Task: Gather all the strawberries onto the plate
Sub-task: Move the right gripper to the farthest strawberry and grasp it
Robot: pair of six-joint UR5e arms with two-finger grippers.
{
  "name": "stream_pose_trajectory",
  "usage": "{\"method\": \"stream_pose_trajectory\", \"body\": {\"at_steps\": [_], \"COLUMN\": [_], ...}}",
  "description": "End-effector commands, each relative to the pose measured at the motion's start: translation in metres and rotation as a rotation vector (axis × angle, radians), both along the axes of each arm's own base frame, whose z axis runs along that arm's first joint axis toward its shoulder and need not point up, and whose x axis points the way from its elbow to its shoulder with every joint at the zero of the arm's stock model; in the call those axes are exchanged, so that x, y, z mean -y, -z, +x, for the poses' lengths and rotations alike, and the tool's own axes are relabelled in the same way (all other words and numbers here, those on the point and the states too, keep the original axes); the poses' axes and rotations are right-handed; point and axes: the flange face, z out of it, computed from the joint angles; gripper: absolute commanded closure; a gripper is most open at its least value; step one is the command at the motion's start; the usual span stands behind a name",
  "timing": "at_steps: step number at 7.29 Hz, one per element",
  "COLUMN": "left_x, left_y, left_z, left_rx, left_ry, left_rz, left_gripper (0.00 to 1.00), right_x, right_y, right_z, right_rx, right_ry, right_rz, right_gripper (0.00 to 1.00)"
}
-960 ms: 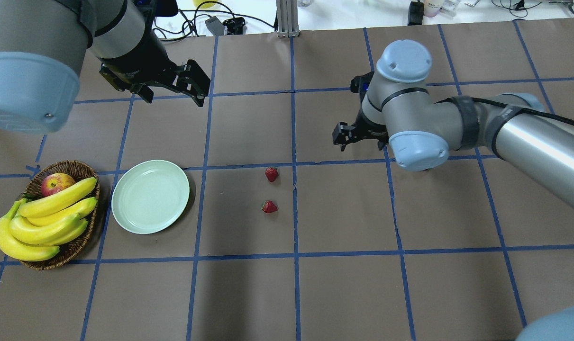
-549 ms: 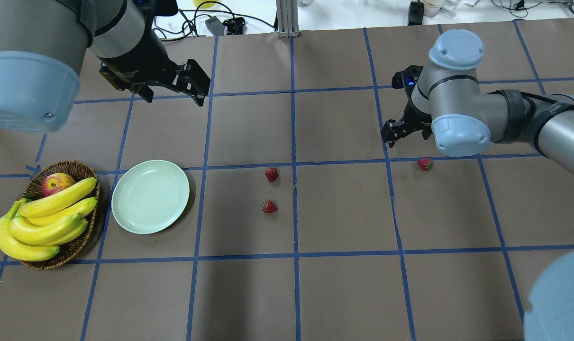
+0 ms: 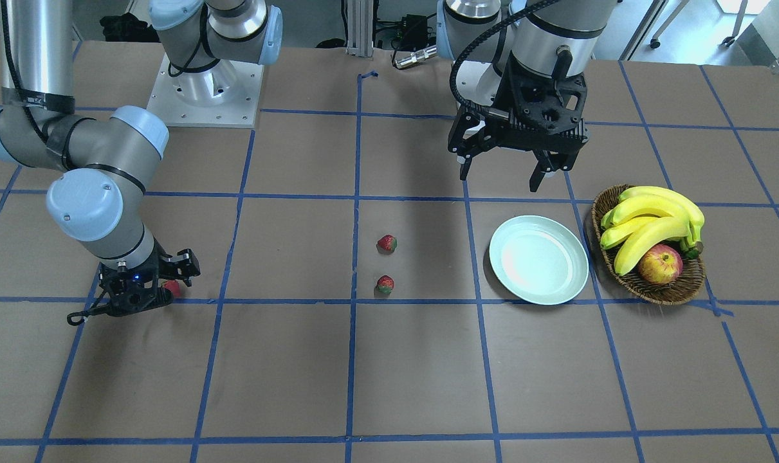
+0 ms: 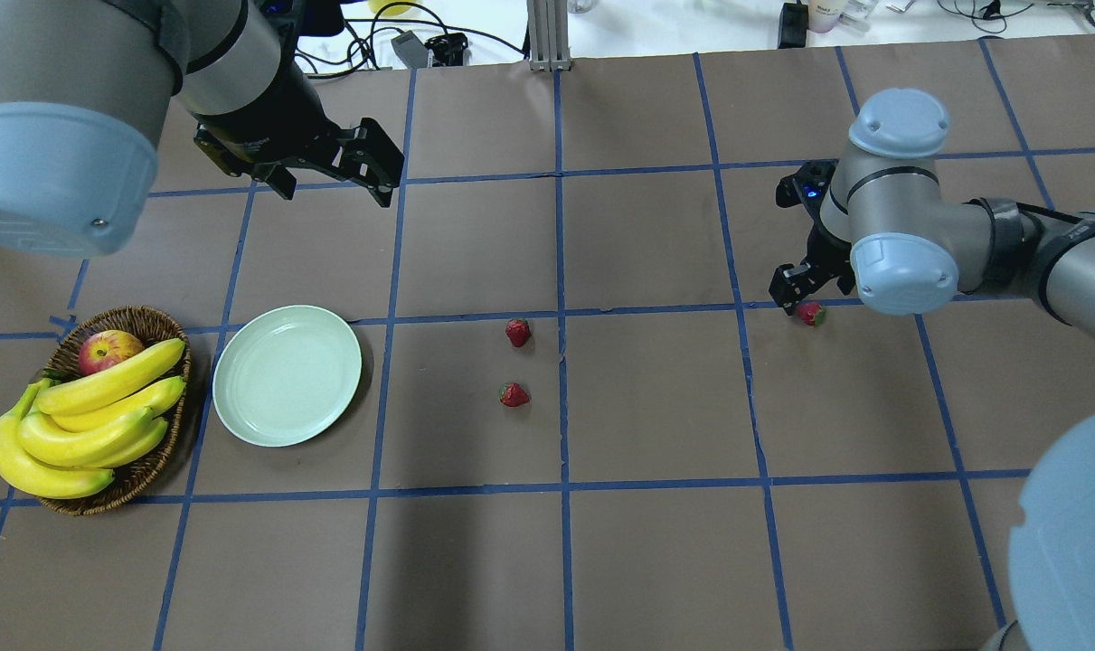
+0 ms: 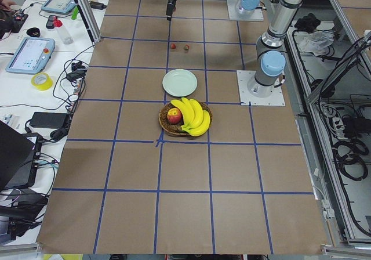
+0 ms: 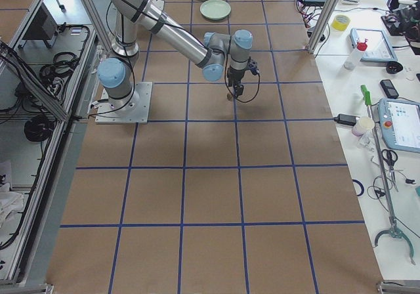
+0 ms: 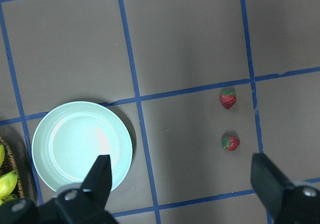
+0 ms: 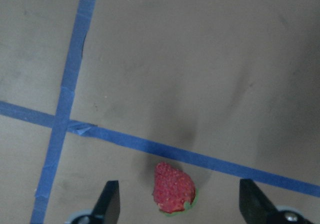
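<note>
The right gripper (image 4: 796,291) has been swinging outward and coming down over the last second. It is now hanging right over the strawberry (image 8: 173,188) that was lying clear of it half a second ago. In the right wrist view its fingers (image 8: 107,204) are standing wide apart, gripping nothing, with the berry lying between them, a little nearer the left-hand one, just on the near side of a tape line (image 8: 125,140). The berry's long axis is running roughly across the line between the fingers, so a close would probably be squeezing its narrower width. What I cannot tell is whether the tips are reaching the table yet. The coming move is turning on that straddle — a short descent if needed, then a pinch, is my reading. The other two strawberries (image 4: 517,332) (image 4: 514,394) are lying mid-table, one just beyond the other, between this arm and the plate (image 4: 287,375), which is sitting empty well off to the left. The left gripper (image 3: 498,179) is hovering beyond the plate, spread open and carrying nothing. It is nearer the plate, but the right arm is clearly the one working this berry.
</note>
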Motion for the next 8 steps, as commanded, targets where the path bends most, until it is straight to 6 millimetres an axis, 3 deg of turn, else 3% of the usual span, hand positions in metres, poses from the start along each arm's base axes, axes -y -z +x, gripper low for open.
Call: {"method": "stream_pose_trajectory", "body": {"at_steps": [1, 3, 4, 5, 7, 8], "left_x": [0.001, 0.001, 0.000, 0.000, 0.002, 0.002], "left_y": [-0.002, 0.001, 0.001, 0.001, 0.003, 0.009], "left_z": [0.001, 0.001, 0.000, 0.000, 0.001, 0.001], "left_rx": [-0.001, 0.001, 0.001, 0.001, 0.002, 0.006], "left_ry": [-0.003, -0.003, -0.002, -0.003, -0.008, 0.002], "left_rz": [-0.004, 0.001, 0.001, 0.002, 0.005, 0.017], "left_gripper": [0.00, 0.00, 0.00, 0.00, 0.00, 0.00], "right_x": [-0.011, -0.011, -0.011, -0.011, -0.008, -0.009], "right_y": [0.016, 0.021, 0.019, 0.019, 0.017, 0.016], "right_z": [-0.001, -0.001, -0.001, -0.001, -0.001, -0.001], "right_rx": [0.009, 0.010, 0.008, 0.010, 0.015, 0.016], "right_ry": [-0.012, -0.012, -0.012, -0.012, -0.008, 0.006], "right_rz": [0.037, 0.044, 0.041, 0.041, 0.033, 0.031], "right_gripper": [0.33, 0.34, 0.41, 0.49, 0.78, 0.80]}}
